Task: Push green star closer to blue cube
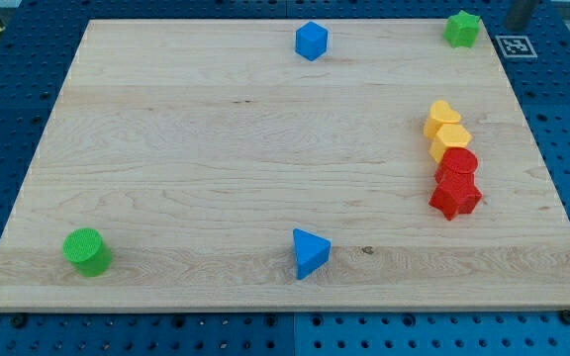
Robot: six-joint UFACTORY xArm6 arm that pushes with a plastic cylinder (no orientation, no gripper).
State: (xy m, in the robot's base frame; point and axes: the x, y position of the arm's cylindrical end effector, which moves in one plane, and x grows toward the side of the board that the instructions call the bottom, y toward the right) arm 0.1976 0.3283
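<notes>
The green star (461,29) sits at the view's top right corner of the wooden board (216,148). The blue cube (311,41) sits near the top edge, left of the star, about a quarter of the board's width away. My tip (516,25) is at the view's top right, just off the board's corner, a short way right of the green star and apart from it.
Two yellow blocks (441,117) (450,140), a red cylinder (457,163) and a red star (455,196) form a touching column at the right. A blue triangle (310,252) lies at the bottom middle. A green cylinder (87,250) stands at the bottom left.
</notes>
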